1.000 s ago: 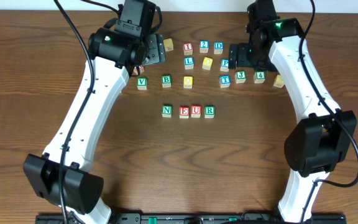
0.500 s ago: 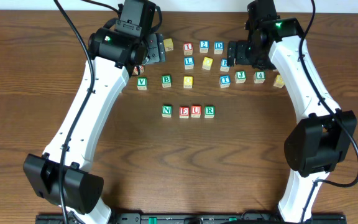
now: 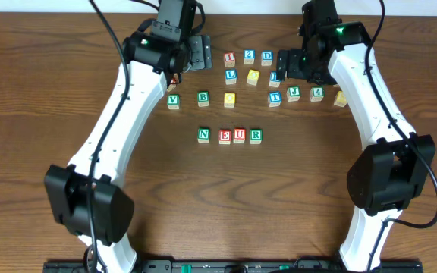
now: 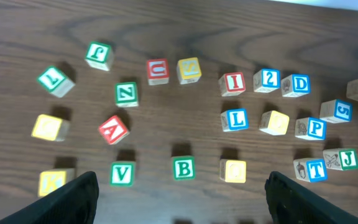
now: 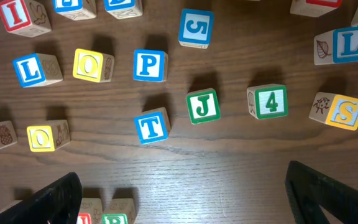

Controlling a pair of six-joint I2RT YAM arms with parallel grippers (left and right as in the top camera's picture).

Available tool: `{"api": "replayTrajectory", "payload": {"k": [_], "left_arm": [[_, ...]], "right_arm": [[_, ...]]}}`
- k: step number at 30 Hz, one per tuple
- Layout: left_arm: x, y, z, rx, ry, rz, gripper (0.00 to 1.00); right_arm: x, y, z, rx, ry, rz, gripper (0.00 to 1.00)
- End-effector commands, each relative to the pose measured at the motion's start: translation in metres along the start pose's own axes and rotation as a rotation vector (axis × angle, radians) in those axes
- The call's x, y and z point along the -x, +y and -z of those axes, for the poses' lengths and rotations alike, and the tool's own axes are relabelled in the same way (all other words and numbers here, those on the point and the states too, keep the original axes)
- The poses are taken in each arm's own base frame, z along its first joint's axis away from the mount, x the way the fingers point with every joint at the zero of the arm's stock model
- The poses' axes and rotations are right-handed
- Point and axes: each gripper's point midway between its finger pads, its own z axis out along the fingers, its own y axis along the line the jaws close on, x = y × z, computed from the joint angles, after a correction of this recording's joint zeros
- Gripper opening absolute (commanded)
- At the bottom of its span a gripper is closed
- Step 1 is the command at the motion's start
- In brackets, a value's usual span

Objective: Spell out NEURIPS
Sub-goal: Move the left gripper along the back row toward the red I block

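A row of four cubes reads green N (image 3: 203, 135), red E (image 3: 224, 136), red U (image 3: 239, 136), green R (image 3: 256, 135) at mid-table. The red I (image 3: 229, 58) (image 4: 232, 83) and blue P (image 5: 150, 65) (image 4: 311, 127) lie in the loose group behind. A yellow-faced S (image 5: 337, 111) (image 3: 341, 98) sits at the right end. My left gripper (image 3: 196, 53) (image 4: 182, 205) hovers open above the back left cubes, empty. My right gripper (image 3: 287, 64) (image 5: 188, 205) hangs open over the P area, nothing between its fingers.
Loose cubes fill the back: 2 (image 3: 249, 55), D (image 3: 267, 57), blue L (image 3: 231, 75), V (image 3: 173, 100), B (image 3: 203, 98), T (image 3: 275, 98), J (image 3: 293, 93), 4 (image 3: 317, 93). More lie far left: red A (image 4: 114, 129), second red U (image 4: 157, 71).
My left arm has swung to the right and toward the back, its gripper now nearer the red I. The right arm has hardly moved. No cube has shifted.
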Motion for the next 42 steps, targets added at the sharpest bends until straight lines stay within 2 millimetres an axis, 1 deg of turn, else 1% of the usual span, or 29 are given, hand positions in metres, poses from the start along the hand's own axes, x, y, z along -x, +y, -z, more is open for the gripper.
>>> {"api": "replayTrajectory", "payload": {"k": [1,5,9,12,15,17,20,23,26,28,32,36,38,40,42], "left_arm": [[0.002,-0.001,-0.012,-0.016,0.004,-0.026,0.85],[0.004,-0.001,-0.022,-0.017,-0.002,-0.028,0.85],[0.004,-0.003,-0.037,-0.019,-0.001,-0.028,0.85],[0.002,-0.012,-0.048,-0.063,0.012,-0.032,0.85],[0.003,-0.021,-0.054,-0.100,0.038,-0.033,0.85],[0.009,-0.026,-0.055,-0.106,0.046,-0.035,0.85],[0.024,-0.034,-0.050,-0.111,0.040,-0.069,0.85],[0.044,-0.042,-0.042,-0.113,0.014,-0.094,0.85],[0.060,-0.047,-0.042,-0.112,-0.022,-0.101,0.85],[0.065,-0.048,-0.045,-0.115,-0.033,-0.100,0.84],[0.061,-0.049,-0.056,-0.112,-0.023,-0.102,0.84],[0.051,-0.052,-0.073,-0.089,0.002,-0.113,0.84],[0.045,-0.056,-0.085,-0.088,0.015,-0.122,0.84],[0.038,-0.064,-0.097,-0.092,0.027,-0.134,0.84],[0.029,-0.073,-0.110,-0.095,0.040,-0.144,0.84]], "right_arm": [[-0.003,0.002,-0.004,0.003,0.016,-0.012,0.99],[-0.004,0.002,-0.004,0.004,0.016,-0.011,0.99],[-0.004,0.004,-0.004,0.005,0.016,-0.006,0.99],[-0.004,0.004,-0.004,0.005,0.017,-0.006,0.99],[-0.005,0.004,-0.004,0.004,0.021,-0.006,0.99],[-0.006,0.004,-0.004,0.003,0.022,-0.006,0.99],[-0.006,0.004,-0.004,0.003,0.023,-0.006,0.99],[-0.006,0.004,-0.004,0.003,0.023,-0.006,0.99],[-0.006,0.004,-0.004,0.003,0.023,-0.006,0.99],[-0.006,0.004,-0.004,0.003,0.023,-0.006,0.99],[-0.006,0.004,-0.004,0.003,0.022,-0.006,0.99],[-0.006,0.004,-0.004,0.003,0.023,-0.006,0.99],[-0.006,0.004,-0.004,0.003,0.023,-0.006,0.99],[0.001,0.005,-0.004,0.007,-0.005,-0.005,0.99],[0.002,0.004,-0.004,0.007,-0.008,-0.007,0.99]]}}
